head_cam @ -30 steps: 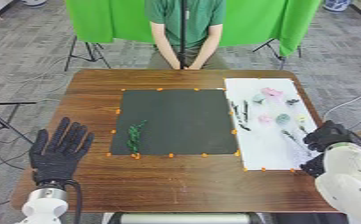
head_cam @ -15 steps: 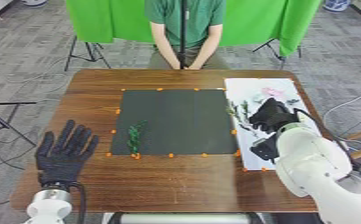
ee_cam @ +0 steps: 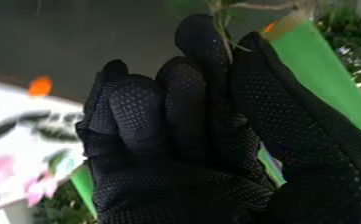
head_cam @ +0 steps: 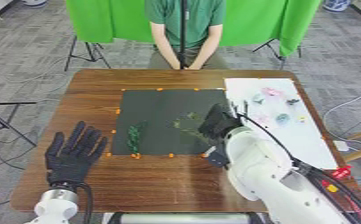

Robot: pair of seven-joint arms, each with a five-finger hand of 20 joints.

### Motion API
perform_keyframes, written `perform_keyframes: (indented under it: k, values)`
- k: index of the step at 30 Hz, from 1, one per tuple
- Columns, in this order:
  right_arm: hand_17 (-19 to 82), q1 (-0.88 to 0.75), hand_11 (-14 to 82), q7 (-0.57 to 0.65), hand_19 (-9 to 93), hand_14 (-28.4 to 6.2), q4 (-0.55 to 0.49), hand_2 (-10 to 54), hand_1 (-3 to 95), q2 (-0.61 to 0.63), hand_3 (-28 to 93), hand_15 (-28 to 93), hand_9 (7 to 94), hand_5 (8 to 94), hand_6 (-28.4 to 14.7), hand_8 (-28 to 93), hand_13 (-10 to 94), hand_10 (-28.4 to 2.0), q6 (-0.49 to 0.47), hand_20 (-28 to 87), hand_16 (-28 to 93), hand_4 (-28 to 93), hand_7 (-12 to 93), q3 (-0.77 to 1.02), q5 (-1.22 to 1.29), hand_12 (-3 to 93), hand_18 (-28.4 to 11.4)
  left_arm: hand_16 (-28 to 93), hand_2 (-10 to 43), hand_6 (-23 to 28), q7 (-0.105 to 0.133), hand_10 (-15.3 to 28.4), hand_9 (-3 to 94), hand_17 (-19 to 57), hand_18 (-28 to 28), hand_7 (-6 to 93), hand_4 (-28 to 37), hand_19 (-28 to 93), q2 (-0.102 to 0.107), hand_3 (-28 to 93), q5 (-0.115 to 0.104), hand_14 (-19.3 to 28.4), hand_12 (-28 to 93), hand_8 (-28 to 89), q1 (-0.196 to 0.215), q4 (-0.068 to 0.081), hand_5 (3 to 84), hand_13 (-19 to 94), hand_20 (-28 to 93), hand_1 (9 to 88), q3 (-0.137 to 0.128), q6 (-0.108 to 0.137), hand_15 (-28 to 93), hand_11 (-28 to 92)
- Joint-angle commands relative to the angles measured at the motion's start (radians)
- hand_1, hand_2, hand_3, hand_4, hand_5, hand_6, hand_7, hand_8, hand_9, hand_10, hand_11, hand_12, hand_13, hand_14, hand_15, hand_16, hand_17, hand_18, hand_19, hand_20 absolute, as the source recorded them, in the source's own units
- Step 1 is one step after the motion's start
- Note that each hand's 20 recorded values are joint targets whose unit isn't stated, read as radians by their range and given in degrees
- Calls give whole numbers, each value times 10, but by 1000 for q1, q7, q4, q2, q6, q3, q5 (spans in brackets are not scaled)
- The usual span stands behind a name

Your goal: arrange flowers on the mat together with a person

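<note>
**A pinched stem [head_cam: 191, 132] over the mat [head_cam: 163, 106]**

The right hand [head_cam: 217, 123] pinches the stem between thumb and finger, its sprays projecting past the glove, probably so they can be laid unobstructed. The green sprig [head_cam: 134, 140] lies near the mat's left edge, perhaps reserving the middle. The left hand [head_cam: 71, 162], fingers spread, is beside the mat, presumably to avoid interference.

The bench [head_cam: 159, 190] is brown with darker wood grain; the mat [head_cam: 159, 107] is dark grey, the sheet [head_cam: 314, 145] white, the markers [head_cam: 160, 89] orange. The sprig [head_cam: 134, 140] is deep green, the flower [head_cam: 271, 92] pink, the round bloom [head_cam: 282, 118] grey-green. The right hand [head_cam: 216, 122] is black, with pale dots patterning its fingers [ee_cam: 138, 110]; the left hand [head_cam: 68, 162] is black. The curtain [head_cam: 110, 25] is bright green.
</note>
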Motion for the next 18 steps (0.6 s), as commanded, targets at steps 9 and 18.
perform_keyframes:
  k: [9,18]
  values:
    - [280,-8,580,-103,822,-209,148,-38,495,-177,708,779,682,749,-29,172,572,-188,78,354,330,-241,396,-165,-466,450,-284,-83,132,94,-10,179,429,-70,179,184,-283,432,11,750,-13,192,136,-112,-27,14,450,331,147,255,27,15,509,301]
    - [282,28,577,-60,830,-213,235,-48,499,-236,710,785,681,747,-31,175,575,-191,78,359,326,-248,397,-201,-469,460,-284,-83,106,97,-16,179,429,-70,179,184,-283,430,33,756,-20,192,138,-111,-67,29,449,331,148,268,60,10,508,302]
